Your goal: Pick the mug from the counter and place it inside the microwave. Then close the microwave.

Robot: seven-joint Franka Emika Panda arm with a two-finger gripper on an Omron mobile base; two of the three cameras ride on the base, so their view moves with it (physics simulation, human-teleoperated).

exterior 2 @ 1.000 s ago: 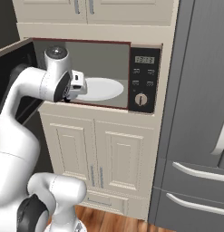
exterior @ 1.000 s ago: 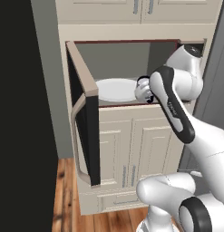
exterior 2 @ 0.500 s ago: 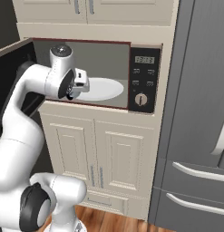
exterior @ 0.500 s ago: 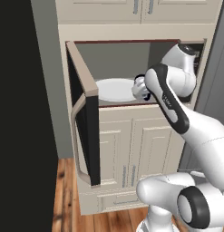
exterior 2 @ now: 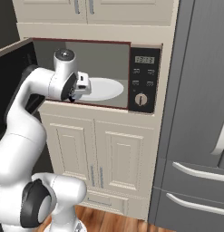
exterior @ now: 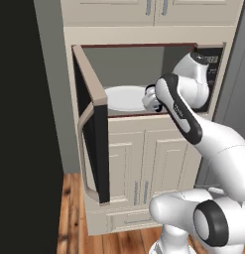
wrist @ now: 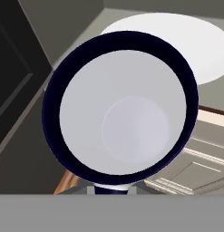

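Note:
The mug (wrist: 122, 122) faces the hand view rim-on, with a dark rim and a pale grey inside. My gripper (exterior: 152, 101) is shut on it, and the fingertips are hidden under the mug. In the base views the mug (exterior: 149, 98) (exterior 2: 81, 86) hangs at the front edge of the microwave's (exterior 2: 144, 81) open cavity, just before the white turntable (exterior: 123, 97) (exterior 2: 103, 88) (wrist: 195, 41). The tan-framed door (exterior: 96, 129) stands swung wide to the left. The counter is out of view.
Cream panelled cabinets (exterior 2: 109, 154) sit below the microwave and more above it. A grey fridge (exterior 2: 199, 113) stands to the right. A dark wall (exterior: 25, 124) runs behind the open door. Wooden floor (exterior: 74, 213) lies below.
The hand with the mug has edged a little left toward the microwave opening, and the arm's elbow has shifted. The door and turntable have not moved.

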